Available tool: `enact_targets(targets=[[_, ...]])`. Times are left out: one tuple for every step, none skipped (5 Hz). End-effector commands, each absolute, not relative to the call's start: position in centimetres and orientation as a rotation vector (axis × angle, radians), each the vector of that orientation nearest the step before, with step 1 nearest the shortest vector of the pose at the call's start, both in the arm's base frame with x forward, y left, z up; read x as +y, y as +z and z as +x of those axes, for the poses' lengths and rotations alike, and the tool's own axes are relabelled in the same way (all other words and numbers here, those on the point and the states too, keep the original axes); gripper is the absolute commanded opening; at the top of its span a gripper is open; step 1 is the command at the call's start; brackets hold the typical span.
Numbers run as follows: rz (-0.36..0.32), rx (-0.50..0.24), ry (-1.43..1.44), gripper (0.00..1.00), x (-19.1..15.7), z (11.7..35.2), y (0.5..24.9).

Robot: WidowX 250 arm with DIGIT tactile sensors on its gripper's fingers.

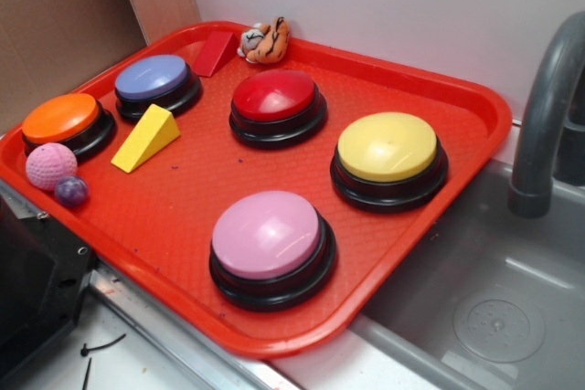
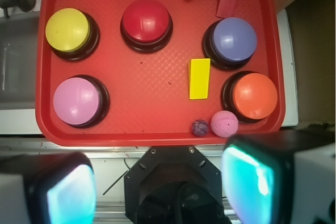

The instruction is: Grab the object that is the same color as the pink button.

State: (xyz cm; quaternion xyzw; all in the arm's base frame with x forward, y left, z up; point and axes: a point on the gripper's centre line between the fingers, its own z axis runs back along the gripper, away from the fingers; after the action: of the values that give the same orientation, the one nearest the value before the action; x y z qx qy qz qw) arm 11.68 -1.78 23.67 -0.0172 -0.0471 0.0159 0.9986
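Note:
The small pink ball (image 1: 51,166) (image 2: 224,124), with a rough dimpled surface, lies at the red tray's (image 1: 174,216) near left corner, beside a purple marble (image 1: 71,191) (image 2: 200,127). The pink button (image 1: 268,237) (image 2: 77,100) stands on the tray's front right part. In the wrist view my gripper (image 2: 163,184) hangs high above the tray's near edge, jaws wide apart with nothing between them. Its fingers (image 2: 68,192) frame the black robot base (image 2: 176,182) below. The ball shows just above the right finger. The gripper does not show in the exterior view.
On the tray also stand an orange button (image 1: 62,119), a blue-lilac button (image 1: 154,79), a red button (image 1: 276,98) and a yellow button (image 1: 388,148). A yellow wedge (image 1: 146,137), a red wedge (image 1: 214,52) and a toy tiger (image 1: 265,41) lie there. A sink (image 1: 494,308) with faucet (image 1: 544,116) is right.

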Motion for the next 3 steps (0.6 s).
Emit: enact_targets(targets=[[-0.035, -0.094, 0.032, 1.0, -1.8, 11.7, 23.7], [-0.069, -0.132, 0.163, 1.0, -0.7, 11.7, 23.0], [-0.117, -0.172, 0.384, 1.0, 1.2, 11.4, 21.5]])
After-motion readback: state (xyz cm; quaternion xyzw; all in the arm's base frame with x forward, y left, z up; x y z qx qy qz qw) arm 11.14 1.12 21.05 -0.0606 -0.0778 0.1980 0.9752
